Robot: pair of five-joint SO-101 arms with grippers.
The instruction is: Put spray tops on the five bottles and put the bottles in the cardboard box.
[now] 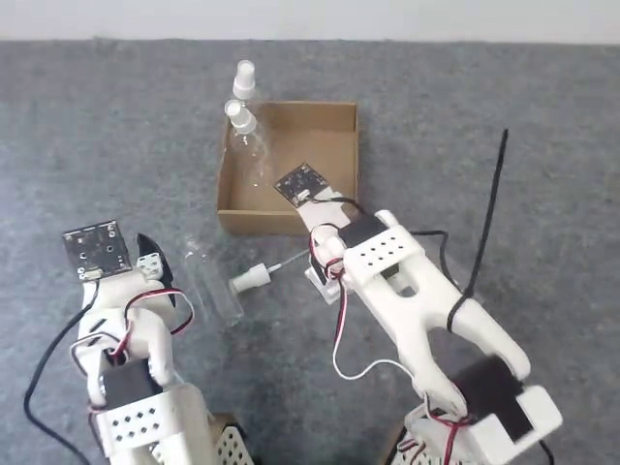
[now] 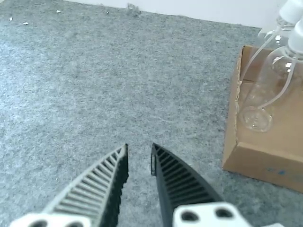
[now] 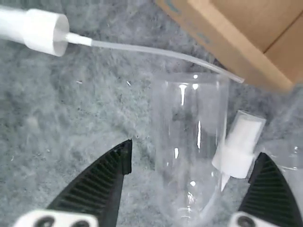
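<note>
In the right wrist view my right gripper (image 3: 194, 153) is open, its fingers standing either side of a clear topless bottle (image 3: 189, 137) on the carpet, apart from it. A white spray top (image 3: 236, 146) lies against that bottle. A loose spray top (image 3: 40, 30) with a long tube lies farther off, beside the cardboard box (image 3: 236, 38). From above, the box (image 1: 334, 121) holds two topped bottles (image 1: 247, 140), one behind the other. A topless bottle (image 1: 215, 283) lies beside the loose spray top (image 1: 250, 279). My left gripper (image 1: 153, 260) (image 2: 139, 165) is slightly open and holds nothing.
Grey carpet covers the whole table. The right arm (image 1: 426, 300) stretches from the near right toward the box's front wall and hides the bottle under its gripper. A black cable (image 1: 489, 213) rises to its right. Open carpet lies left of the box (image 2: 265, 151).
</note>
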